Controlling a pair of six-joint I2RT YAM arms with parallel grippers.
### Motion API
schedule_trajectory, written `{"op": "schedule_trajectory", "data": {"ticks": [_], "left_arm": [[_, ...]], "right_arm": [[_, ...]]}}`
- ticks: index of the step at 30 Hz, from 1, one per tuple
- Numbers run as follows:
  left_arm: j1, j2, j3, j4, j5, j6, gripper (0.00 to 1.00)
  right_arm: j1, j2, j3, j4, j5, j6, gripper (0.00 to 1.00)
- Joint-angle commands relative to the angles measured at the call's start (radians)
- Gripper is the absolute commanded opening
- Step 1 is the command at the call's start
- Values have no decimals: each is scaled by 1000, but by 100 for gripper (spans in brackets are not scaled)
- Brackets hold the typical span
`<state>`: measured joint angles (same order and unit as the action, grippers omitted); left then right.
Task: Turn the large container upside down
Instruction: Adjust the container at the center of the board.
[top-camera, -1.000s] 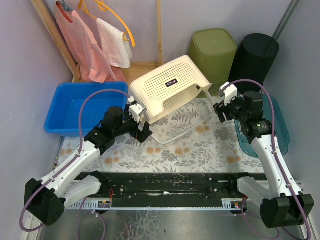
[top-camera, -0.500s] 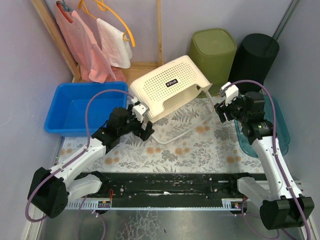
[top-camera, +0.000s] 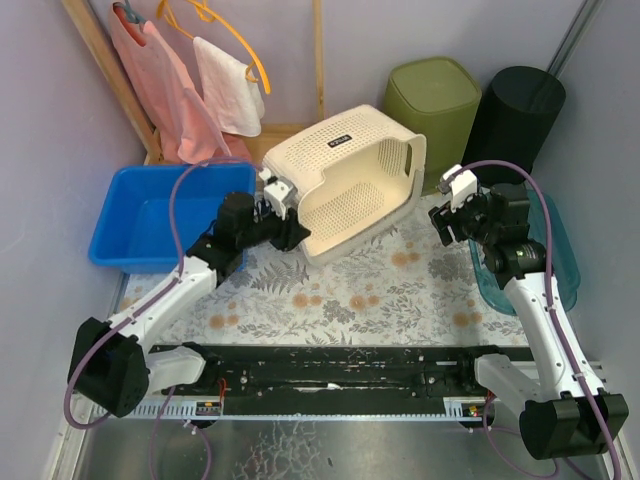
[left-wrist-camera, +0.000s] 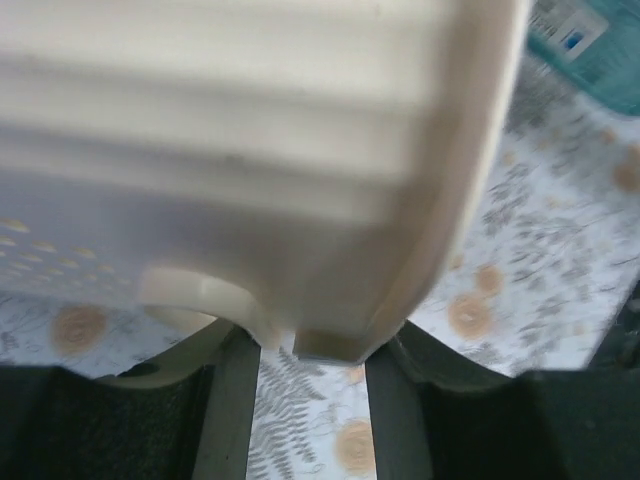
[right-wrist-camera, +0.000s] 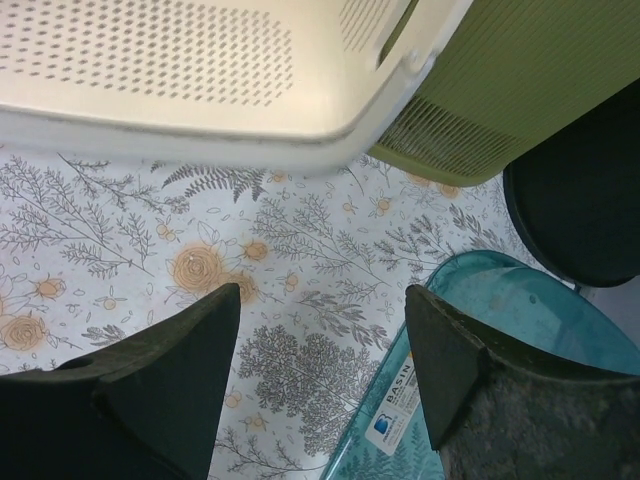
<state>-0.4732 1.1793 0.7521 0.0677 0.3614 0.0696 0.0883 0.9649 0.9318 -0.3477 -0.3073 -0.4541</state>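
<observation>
Basket (top-camera: 345, 180) on its side on the floral desk (top-camera: 380, 290), mouth turned to the front, slightly right.
Left pincer (top-camera: 292, 228) grips the rim at the basket's near left corner; the wrist view shows the rim edge wedged between both fingers. Right pincer (top-camera: 443, 222) hangs open and empty over the desk, just right of the basket, apart from it.

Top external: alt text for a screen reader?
A cream perforated basket lies on its side on a floral mat, its left rim between the fingers of the left hand. The right hand hovers open to its right. Blue tub left; green bin and black bin behind.
</observation>
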Motion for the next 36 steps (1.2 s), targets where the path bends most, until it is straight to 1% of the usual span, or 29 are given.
{"op": "schedule_trajectory", "data": {"ticks": [1, 2, 4, 5, 7, 8, 9, 10, 12, 15, 16, 17, 18, 20, 22, 23, 24, 25, 26, 29, 30, 32, 36], "left_arm": [[78, 0, 200, -106, 277, -219, 0], [105, -2, 229, -115, 340, -279, 0], [158, 2, 255, -117, 457, -400, 0], [186, 11, 263, -104, 519, -474, 0], [224, 34, 272, -70, 624, -606, 0], [236, 46, 273, -53, 670, -653, 0], [242, 54, 273, -46, 690, -676, 0], [245, 56, 274, -57, 687, -670, 0], [244, 35, 267, -73, 657, -617, 0], [245, -2, 245, -64, 622, -582, 0], [245, -6, 248, -74, 625, -573, 0], [245, -7, 253, -94, 630, -547, 0], [245, -12, 258, -122, 635, -515, 0], [245, -32, 261, -180, 619, -433, 0], [245, -68, 245, -231, 580, -337, 0], [245, -87, 235, -253, 554, -295, 0], [244, -100, 222, -275, 531, -251, 0], [242, -113, 216, -304, 509, -200, 0], [241, -125, 207, -324, 484, -161, 0], [214, -157, 185, -376, 391, -3, 0], [200, -160, 183, -400, 354, 57, 0], [182, -161, 177, -427, 304, 161, 0], [160, -156, 168, -459, 225, 310, 0]], "right_arm": [[-6, -17, 60, -33, 7, -38, 73], [-5, -22, 90, -66, 17, -48, 73], [-6, -27, 186, -180, -42, -94, 73], [-6, -26, 235, -250, -98, -115, 74], [-6, -28, 310, -405, -257, -192, 75], [-6, -34, 328, -459, -312, -231, 75], [-6, -46, 324, -467, -330, -242, 75], [-6, -58, 315, -453, -323, -239, 75], [-5, -59, 302, -398, -241, -201, 75], [-6, -48, 248, -220, -65, -20, 75], [-12, -47, 229, -164, -43, 26, 75], [-30, -41, 214, -120, -71, 68, 75], [-56, -27, 204, -97, -145, 95, 75], [-136, 32, 212, -66, -366, 177, 75], [-280, 141, 268, -70, -657, 249, 70], [-333, 211, 313, -89, -793, 268, 68], [-378, 284, 369, -143, -932, 253, 66], [-402, 361, 444, -251, -1013, 192, 64], [-415, 427, 542, -412, -1048, 76, 63], [-418, 586, 792, -1024, -1055, -515, 64], [-418, 606, 818, -1109, -1061, -589, 65], [-419, 595, 799, -1123, -1057, -637, 66], [-413, 535, 743, -1122, -1053, -775, 70]]}}
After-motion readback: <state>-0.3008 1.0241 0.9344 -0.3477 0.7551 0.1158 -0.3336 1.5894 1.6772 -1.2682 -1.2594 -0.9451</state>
